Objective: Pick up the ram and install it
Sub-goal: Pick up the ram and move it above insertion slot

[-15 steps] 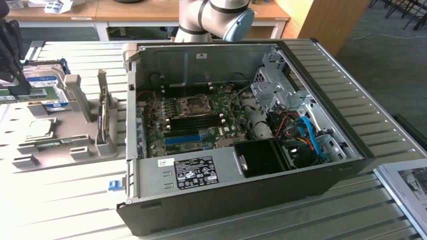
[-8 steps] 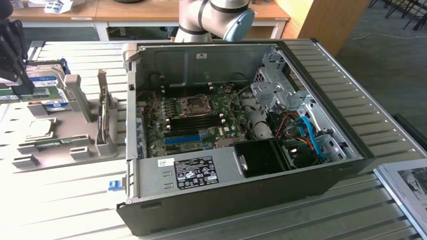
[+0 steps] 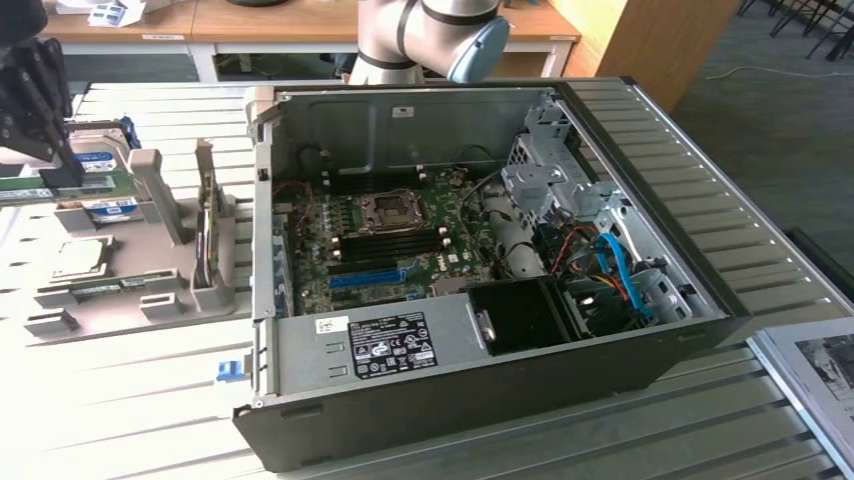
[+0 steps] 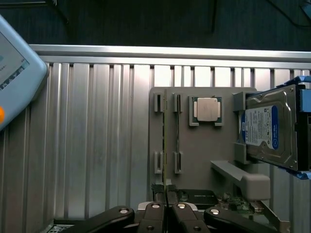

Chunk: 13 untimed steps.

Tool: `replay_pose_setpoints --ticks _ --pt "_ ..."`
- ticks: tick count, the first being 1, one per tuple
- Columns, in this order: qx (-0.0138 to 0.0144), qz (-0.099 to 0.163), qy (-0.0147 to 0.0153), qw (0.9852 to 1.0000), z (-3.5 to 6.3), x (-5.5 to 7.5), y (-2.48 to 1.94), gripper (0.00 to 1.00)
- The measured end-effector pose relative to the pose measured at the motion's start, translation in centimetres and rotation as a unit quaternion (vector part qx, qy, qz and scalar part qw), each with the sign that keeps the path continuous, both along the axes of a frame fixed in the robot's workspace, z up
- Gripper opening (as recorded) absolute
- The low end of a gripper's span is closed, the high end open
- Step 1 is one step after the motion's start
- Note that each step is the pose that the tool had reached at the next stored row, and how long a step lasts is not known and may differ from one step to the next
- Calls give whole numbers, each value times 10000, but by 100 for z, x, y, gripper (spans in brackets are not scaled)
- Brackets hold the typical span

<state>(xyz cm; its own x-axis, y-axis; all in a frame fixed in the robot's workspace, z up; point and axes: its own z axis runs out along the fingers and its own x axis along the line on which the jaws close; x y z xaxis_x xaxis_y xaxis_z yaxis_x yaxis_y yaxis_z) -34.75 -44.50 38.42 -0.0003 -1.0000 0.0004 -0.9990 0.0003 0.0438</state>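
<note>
One ram is in play, and the gripper is clenched on it. The jaws stand almost together with the thin green stick pinched between them, seen edge-on as a fine line running away from the fingertips. It hangs over the holder, along the holder's edge farthest from the drive, with the CPU lying flat between the two. In the exterior view the gripper hovers well above the holder, at that view's left of the open case. The stick therefore looks clear of its brackets, though a slight overlap there cannot be ruled out.

The step in hand is judged to be the carry from holder to case. Doing it well calls for a grip square on the stick's faces, since a board this thin will likely pivot if pinched off-centre. Any rise should be straight up until free of the brackets, not sideways. Its long edge wants to run parallel to the black slots beside the socket on the motherboard. The cables in the case need a wide berth.
</note>
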Motion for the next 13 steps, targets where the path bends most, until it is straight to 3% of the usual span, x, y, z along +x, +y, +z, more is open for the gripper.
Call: replay_pose_setpoints --ticks 13 --pt "0 0 0 10000 11 193 0 12"
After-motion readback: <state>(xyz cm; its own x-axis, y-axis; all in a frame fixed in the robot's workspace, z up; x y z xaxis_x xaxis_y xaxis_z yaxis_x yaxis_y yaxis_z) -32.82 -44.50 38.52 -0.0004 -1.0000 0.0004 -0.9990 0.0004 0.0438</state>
